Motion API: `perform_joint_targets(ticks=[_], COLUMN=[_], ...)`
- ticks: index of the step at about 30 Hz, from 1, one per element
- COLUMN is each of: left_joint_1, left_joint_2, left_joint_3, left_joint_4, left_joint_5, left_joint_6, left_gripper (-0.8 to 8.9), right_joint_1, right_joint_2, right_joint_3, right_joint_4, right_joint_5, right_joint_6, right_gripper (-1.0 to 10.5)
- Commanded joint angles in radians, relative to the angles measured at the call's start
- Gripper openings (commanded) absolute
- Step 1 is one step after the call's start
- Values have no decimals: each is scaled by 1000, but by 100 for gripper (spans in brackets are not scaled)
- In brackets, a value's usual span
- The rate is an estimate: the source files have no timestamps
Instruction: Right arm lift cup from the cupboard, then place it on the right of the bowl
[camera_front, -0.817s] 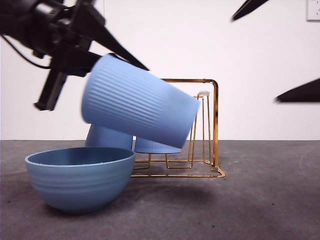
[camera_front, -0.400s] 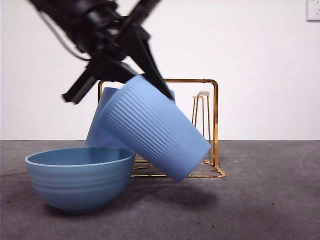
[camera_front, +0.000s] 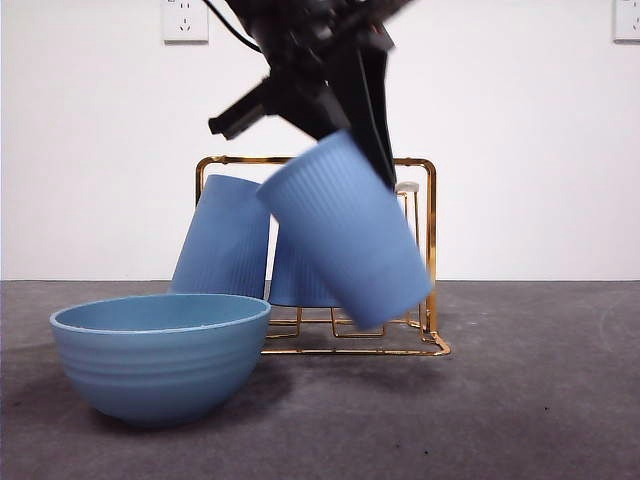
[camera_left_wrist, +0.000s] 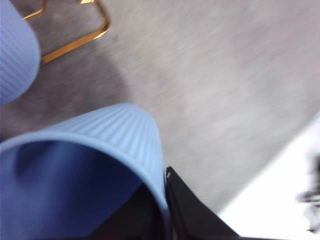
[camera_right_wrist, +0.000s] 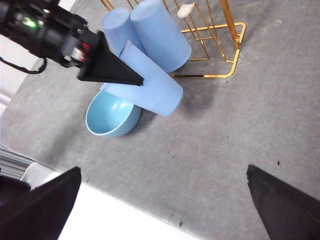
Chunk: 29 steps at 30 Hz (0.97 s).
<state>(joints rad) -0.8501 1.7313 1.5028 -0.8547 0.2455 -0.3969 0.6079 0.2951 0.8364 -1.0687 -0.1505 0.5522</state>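
Note:
The left gripper (camera_front: 325, 115) is shut on the rim of a ribbed blue cup (camera_front: 345, 240) and holds it tilted in the air, in front of the gold wire cupboard (camera_front: 430, 250) and right of the bowl (camera_front: 160, 355). In the left wrist view one jaw is inside the cup (camera_left_wrist: 100, 165) and one outside; the gripper (camera_left_wrist: 162, 212) pinches the wall. The right wrist view shows the same cup (camera_right_wrist: 150, 92), the left gripper (camera_right_wrist: 107, 67) and the bowl (camera_right_wrist: 112, 117) from high up. My right gripper (camera_right_wrist: 162, 210) is open, empty and far above the table.
Two more blue cups (camera_front: 225, 240) (camera_front: 298, 280) stand upside down on the cupboard; both show in the right wrist view (camera_right_wrist: 117, 27) (camera_right_wrist: 160, 32). Grey table (camera_front: 520, 400) stretches right of the bowl. The table's white edge (camera_right_wrist: 125, 215) lies below the right gripper.
The left arm has carried the cup from over the bowl to the right, turning it from lying sideways to steeply tilted. The black tips at the upper right have left the front view.

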Motion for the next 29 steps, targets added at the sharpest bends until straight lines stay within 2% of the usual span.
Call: perform_joint_targets(ticks=[1, 8, 16, 17, 22, 24, 29], left_joint_1=[-42, -119, -171, -171, -171, -172, -196], left_joint_2=[68, 155, 202, 202, 202, 189, 101], left_joint_3=[56, 128, 135, 135, 138, 140, 140], left_joint_4=[-43, -117, -129, -127, -126, -130, -135], left_joint_5=[-68, -242, -282, -282, -282, -281, -281], left_joint_6=[79, 168, 202, 202, 201, 197, 192], left_gripper=[10, 10, 15, 55, 407, 443, 443], right_joint_1=[8, 8, 8, 8, 8, 8, 8], right_joint_2=[2, 2, 2, 2, 2, 2, 2], right_joint_3=[11, 11, 11, 11, 11, 11, 11], right_joint_4=[2, 21, 27, 27, 27, 25, 19], right_joint_5=[-6, -6, -6, -6, -6, -6, -6], right_joint_6=[-18, -18, -14, -14, -14, -14, -26], right_gripper=[563, 563, 563, 563, 563, 563, 563])
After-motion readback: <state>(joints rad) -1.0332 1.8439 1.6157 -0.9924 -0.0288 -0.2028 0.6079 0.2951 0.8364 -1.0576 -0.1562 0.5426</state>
